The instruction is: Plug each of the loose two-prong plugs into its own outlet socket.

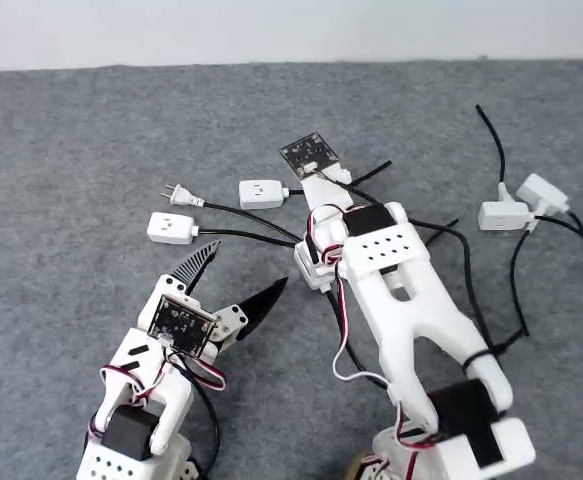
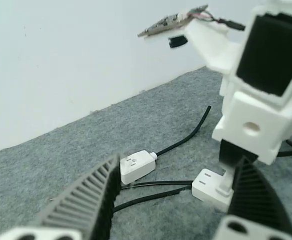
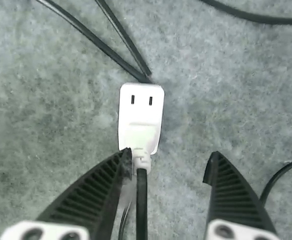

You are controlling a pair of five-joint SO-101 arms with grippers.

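- centre socket [image 3: 141, 117]: white, lying flat on the grey mat [image 1: 71, 150], slots facing up, directly under the right gripper [image 3: 171, 155].
- right gripper: jaws apart, straddling the socket's end where a plug is already in. One fingertip [image 3: 124, 156] sits against the socket's corner; the other stands off it.
- in the way: the cable of the plug in the socket runs back between the jaws, right beside that fingertip. I also see two black cables [image 3: 85, 35] coming in at its slotted end.
- right arm [image 1: 401, 290] stands over that spot in the high view.
- far socket [image 1: 263, 193]: on the mat just beside the right arm's wrist, slots up, its cable leading under the arm.
- loose plug [image 1: 176, 193]: prongs bare, not in anything. It is near the left socket [image 1: 169, 228] but not touching it. Their cables run side by side toward the right arm.
- left gripper [image 1: 249, 264]: jaws wide apart with nothing between them, high over the mat, short of the left socket and pointing toward the far socket.
- plug-and-socket pair [image 1: 501, 215]: two white bodies touching, well apart from both grippers. I can't tell whether they're fully seated.
- loose black cable [image 1: 516, 280] loops down from that pair past the right arm.
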